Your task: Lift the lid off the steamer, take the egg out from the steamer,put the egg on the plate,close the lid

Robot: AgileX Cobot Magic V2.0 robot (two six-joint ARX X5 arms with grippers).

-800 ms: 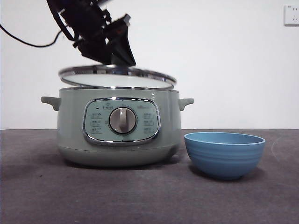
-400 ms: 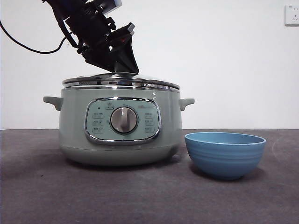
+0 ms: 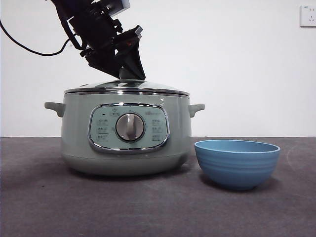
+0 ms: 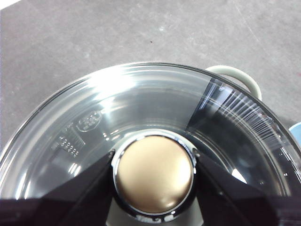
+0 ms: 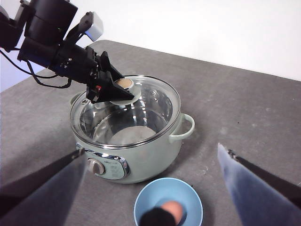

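Sitting level on the steamer (image 3: 126, 140): lid (image 3: 126, 87), front view; left gripper (image 3: 129, 74) clamped on its knob, knob itself hidden behind the jaws; plate (image 3: 237, 163) just beside the steamer, contents hidden by its wall. Left wrist view: knob (image 4: 154, 173) pinched between both jaws, steamer interior blurred under glare. Right wrist view: right gripper (image 5: 157, 186) spread wide above plate (image 5: 188, 193); egg (image 5: 171, 209) inside, partly covered by a dark blur.

Lid (image 3: 127, 88) on steamer (image 3: 126, 140), plate (image 3: 237, 163) rightward
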